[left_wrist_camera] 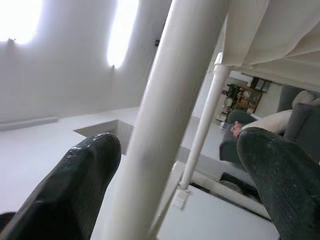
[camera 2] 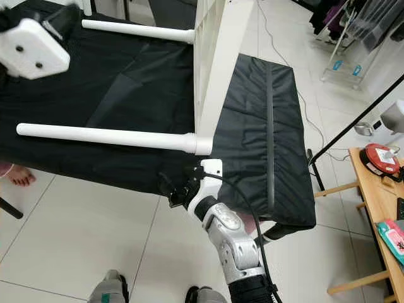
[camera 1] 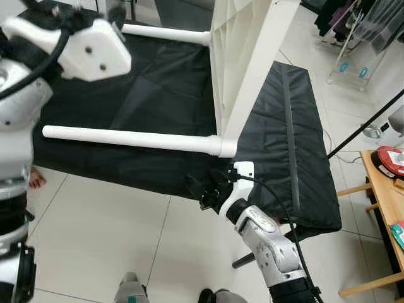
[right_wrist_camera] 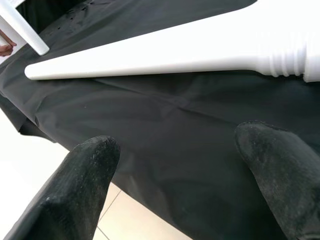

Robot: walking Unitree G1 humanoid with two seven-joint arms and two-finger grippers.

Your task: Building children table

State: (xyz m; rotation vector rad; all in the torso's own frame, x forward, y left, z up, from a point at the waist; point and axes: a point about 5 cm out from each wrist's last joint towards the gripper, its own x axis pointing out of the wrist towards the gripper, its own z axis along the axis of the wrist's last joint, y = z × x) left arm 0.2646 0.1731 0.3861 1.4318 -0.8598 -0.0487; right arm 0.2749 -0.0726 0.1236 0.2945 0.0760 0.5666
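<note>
A: Where is the children's table (camera 1: 243, 57) found?

B: It is seen turned on its side on the black cloth (camera 1: 158, 95), the tabletop standing on edge. Two white legs are carried out from it toward the cloth's left edge. The near leg (camera 1: 129, 137) is laid along the cloth's front edge, its long axis running left to right, its threaded end met by the tabletop's lower corner.

A: Which gripper is placed nearer to it?

B: The right gripper (camera 1: 203, 188) is held at the cloth's front edge, just below the joint, with the leg lying crosswise beyond its tips. Its fingers (right_wrist_camera: 82, 175) are spread wide and nothing is gripped. The left gripper (left_wrist_camera: 175, 175) is raised high, its fingers parted around a white leg (left_wrist_camera: 165, 115) without being closed on it.

A: What is the coming move judged to depend on?

B: A short reach forward by the right arm is judged sufficient, provided the fingers are set across the leg's axis.
</note>
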